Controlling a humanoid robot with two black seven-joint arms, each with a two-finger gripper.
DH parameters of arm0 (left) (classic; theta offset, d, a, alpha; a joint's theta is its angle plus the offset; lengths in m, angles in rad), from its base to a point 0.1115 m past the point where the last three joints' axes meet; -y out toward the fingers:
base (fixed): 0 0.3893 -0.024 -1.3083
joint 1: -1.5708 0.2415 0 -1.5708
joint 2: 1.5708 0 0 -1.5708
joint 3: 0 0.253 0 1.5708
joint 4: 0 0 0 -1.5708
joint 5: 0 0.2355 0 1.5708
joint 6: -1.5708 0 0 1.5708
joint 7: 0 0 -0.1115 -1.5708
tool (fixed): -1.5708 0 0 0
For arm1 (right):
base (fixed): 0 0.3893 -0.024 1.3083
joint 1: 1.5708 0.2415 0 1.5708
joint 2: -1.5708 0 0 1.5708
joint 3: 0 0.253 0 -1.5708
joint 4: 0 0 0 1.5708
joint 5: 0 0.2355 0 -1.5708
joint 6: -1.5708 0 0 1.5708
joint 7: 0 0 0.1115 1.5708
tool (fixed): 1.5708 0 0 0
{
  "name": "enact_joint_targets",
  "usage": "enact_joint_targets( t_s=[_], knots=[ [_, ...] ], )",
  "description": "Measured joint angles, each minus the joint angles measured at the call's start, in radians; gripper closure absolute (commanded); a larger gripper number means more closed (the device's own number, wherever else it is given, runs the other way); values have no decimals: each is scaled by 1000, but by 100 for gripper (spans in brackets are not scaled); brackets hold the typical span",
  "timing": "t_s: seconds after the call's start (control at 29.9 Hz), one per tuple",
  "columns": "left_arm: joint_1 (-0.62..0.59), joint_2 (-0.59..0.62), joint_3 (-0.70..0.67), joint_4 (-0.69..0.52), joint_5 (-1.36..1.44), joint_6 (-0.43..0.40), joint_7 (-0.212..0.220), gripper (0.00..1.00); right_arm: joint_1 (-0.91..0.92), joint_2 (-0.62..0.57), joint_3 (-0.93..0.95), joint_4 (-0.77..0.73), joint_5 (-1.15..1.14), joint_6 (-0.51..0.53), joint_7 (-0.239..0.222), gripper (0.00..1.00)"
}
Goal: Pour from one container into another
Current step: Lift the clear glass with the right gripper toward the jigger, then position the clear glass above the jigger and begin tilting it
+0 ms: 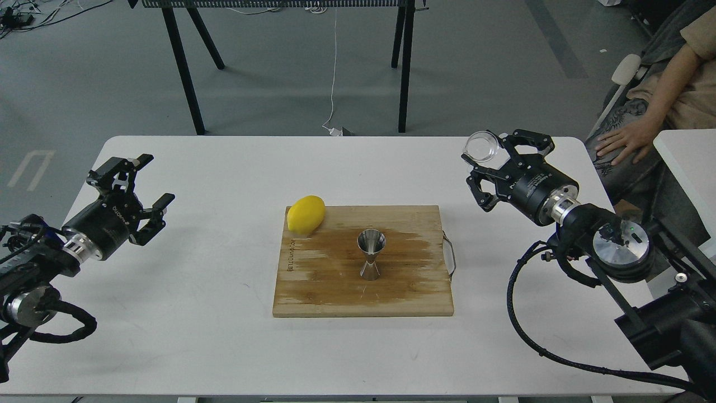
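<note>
My right gripper hangs raised over the table's right rear part, shut on the small clear glass tumbler, which tilts to the left at its tip. The steel hourglass jigger stands upright in the middle of the wooden cutting board, well to the left of and nearer than the tumbler. I cannot tell whether the tumbler holds anything. Over the table's left edge, my left gripper is open and holds nothing.
A yellow lemon lies on the board's far left corner. The board has a wire handle on its right side and a wet stain around the jigger. A seated person's hand rests just past the table's right rear corner.
</note>
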Motion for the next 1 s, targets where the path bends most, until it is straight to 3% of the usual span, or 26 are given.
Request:
enact_joint_targets(
  t_s=[0.4, 1.0],
  knots=[
    [-4, -17, 1, 0, 1, 0, 0, 8, 42, 32, -165, 59, -385, 110, 1, 63],
    [-7, -25, 0, 0, 2, 0, 0, 8, 56, 53, -268, 57, -494, 125, 6, 63]
  ],
)
